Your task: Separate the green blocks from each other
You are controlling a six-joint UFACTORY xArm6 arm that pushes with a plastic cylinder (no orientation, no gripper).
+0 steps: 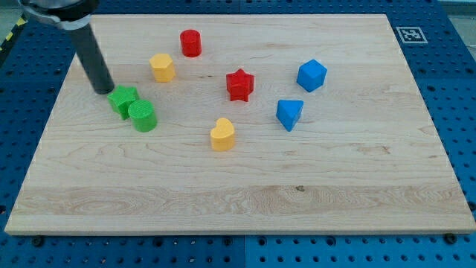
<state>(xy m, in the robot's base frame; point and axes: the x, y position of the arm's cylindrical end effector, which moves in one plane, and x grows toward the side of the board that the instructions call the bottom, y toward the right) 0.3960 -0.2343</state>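
Observation:
A green star block and a green cylinder lie touching each other at the board's left, the cylinder to the lower right of the star. My tip rests on the board just to the upper left of the green star, very close to it or touching it. The dark rod rises from the tip toward the view's top left.
A yellow hexagon block, a red cylinder, a red star, a yellow heart block, a blue cube and a blue triangular block lie on the wooden board. Blue perforated table surrounds it.

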